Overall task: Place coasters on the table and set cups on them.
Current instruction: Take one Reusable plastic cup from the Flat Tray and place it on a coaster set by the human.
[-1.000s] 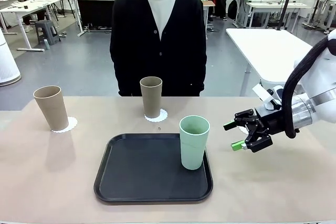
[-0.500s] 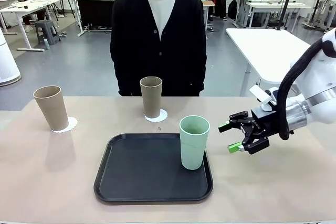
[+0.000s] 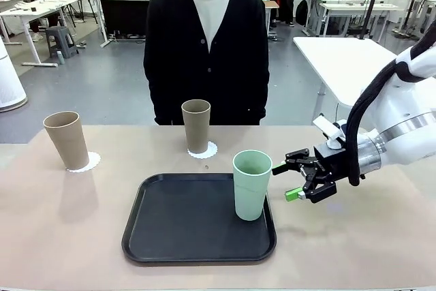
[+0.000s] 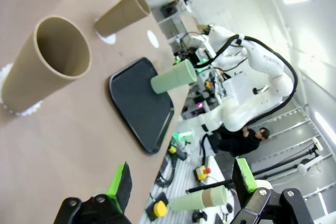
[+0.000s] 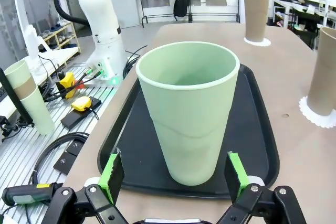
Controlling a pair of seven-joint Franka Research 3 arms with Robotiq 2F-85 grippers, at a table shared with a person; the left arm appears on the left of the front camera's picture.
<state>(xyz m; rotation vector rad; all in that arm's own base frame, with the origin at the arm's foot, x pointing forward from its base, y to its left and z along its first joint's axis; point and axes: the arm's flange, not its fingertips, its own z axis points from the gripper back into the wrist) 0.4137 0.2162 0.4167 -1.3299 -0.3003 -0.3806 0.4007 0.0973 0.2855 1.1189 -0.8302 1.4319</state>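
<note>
A mint green cup stands upright at the right end of the black tray. My right gripper is open just to its right, jaws facing the cup and holding nothing. In the right wrist view the cup stands just ahead of the spread fingers. Two tan cups each stand on a white lacy coaster on the beige table. In the left wrist view my left gripper is open over the table, and a bare coaster lies beyond the tray.
A person in a black cardigan stands at the table's far edge, behind the middle tan cup. A white table stands at the back right. Bare tabletop lies left of the tray and along the front edge.
My right gripper has moved left toward the mint green cup and stayed open. The cups, coasters and tray have not moved.
</note>
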